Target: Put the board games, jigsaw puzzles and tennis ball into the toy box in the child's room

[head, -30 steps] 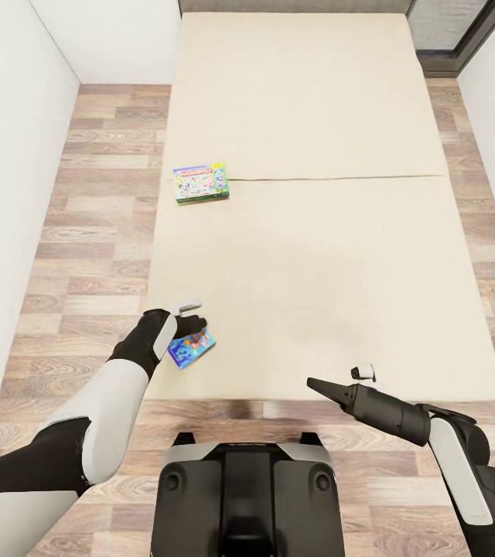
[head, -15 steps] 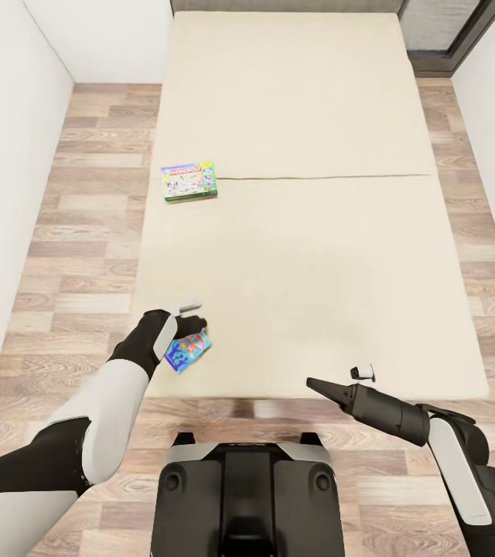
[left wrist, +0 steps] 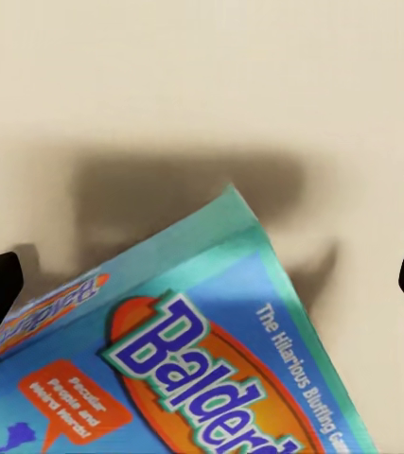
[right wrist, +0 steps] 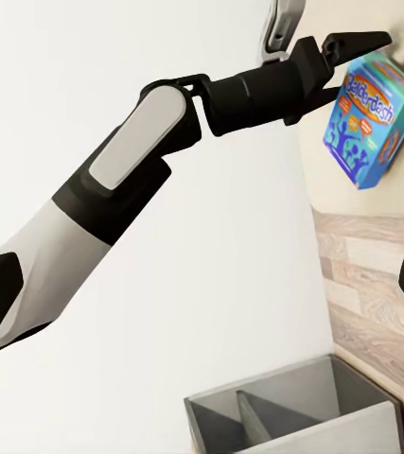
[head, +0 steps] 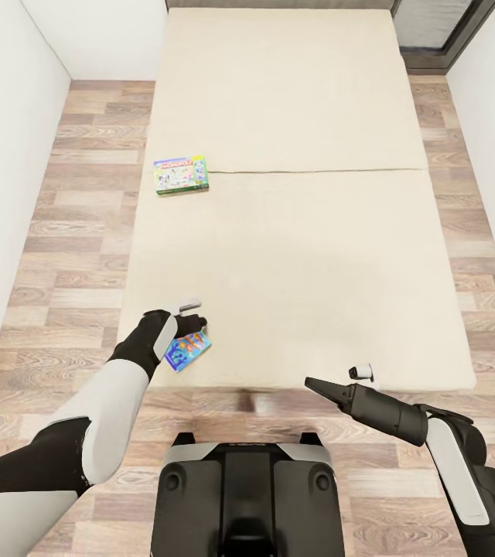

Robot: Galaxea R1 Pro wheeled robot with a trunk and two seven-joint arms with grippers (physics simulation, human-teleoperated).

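One board game on bed [head: 294, 232] | left gripper [head: 193, 319] holding blue box [head: 186, 350] | Monopoly [head: 181, 175] farther up | right gripper [head: 339, 381] open, empty.

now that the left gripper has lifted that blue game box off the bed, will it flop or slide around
The blue game box looks like a rigid flat carton with crisp edges, so it probably won't flop. Its glossy printed face may be slippery. Held in the left gripper, it likely won't roll.

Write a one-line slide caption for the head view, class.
Left gripper holding a blue game box near the bed's foot; a Monopoly box lies farther up.
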